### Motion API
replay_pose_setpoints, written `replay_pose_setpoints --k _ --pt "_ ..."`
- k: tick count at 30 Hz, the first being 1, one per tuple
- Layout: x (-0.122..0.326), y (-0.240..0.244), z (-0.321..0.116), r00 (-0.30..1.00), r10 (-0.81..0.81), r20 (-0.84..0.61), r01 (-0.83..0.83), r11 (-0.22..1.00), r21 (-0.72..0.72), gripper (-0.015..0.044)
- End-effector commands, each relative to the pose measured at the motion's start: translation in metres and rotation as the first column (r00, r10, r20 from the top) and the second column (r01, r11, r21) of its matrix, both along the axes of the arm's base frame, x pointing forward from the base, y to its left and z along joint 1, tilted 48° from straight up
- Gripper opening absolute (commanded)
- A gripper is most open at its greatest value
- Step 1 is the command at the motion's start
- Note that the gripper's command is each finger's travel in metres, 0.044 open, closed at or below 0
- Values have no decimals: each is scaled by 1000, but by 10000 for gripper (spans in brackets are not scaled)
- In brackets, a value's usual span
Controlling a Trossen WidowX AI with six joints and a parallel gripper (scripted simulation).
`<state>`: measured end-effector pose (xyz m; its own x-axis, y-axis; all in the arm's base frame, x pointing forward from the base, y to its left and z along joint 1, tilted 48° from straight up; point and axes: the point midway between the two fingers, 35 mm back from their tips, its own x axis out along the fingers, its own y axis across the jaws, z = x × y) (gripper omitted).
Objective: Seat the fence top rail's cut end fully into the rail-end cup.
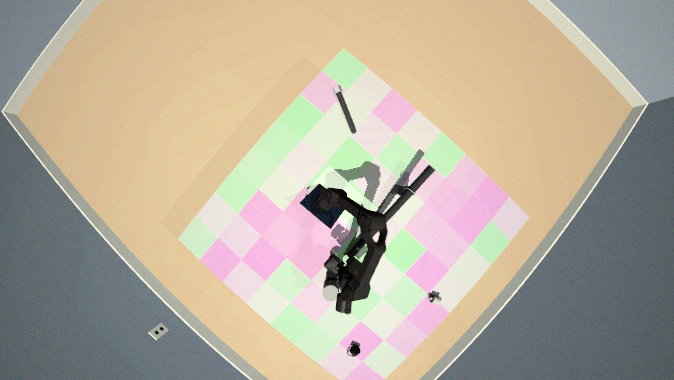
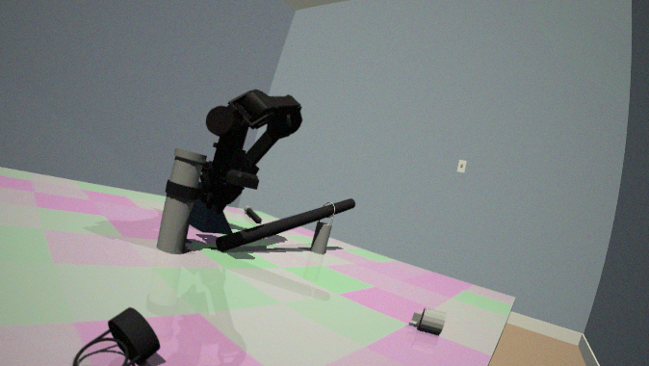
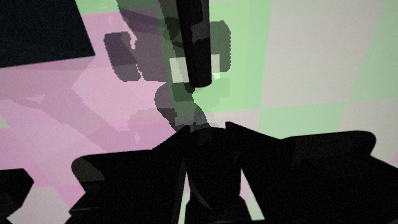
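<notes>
Wrist view has the gripper (image 1: 342, 268) (image 2: 208, 183) (image 3: 207, 127) part-open, pinching a dark cylindrical piece (image 3: 214, 160) beside the big post (image 1: 330, 292) (image 2: 173, 217), while the rail (image 1: 411, 192) (image 2: 289, 222) (image 3: 195, 45) slants through the loop cap, its cut end low near the mat, outside the grip.

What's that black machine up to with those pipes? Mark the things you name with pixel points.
The black robot arm (image 1: 377, 250) (image 2: 231, 140) has its pincer (image 1: 345, 267) (image 2: 209, 178) (image 3: 207, 127) closed on a dark piece (image 3: 212, 155), probably the end cup, beside the big gray post (image 1: 330, 292) (image 2: 175, 222). The long dark rail (image 1: 422, 179) (image 2: 289, 222) (image 3: 197, 45) isn't in its grip: it slants through a thin loop above the short post (image 2: 320, 238), its lower end down near the big post's foot. So the rail isn't seated in its cup yet.
</notes>
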<state>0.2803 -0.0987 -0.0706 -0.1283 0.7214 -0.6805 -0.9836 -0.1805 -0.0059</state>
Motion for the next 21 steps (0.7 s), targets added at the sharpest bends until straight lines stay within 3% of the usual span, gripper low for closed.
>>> replay_pose_setpoints --k 1,21 --pt "1 0 0 1000 -9 -1 9 1000 1 0" --pt "-2 0 0 1000 8 16 -8 1000 6 0"
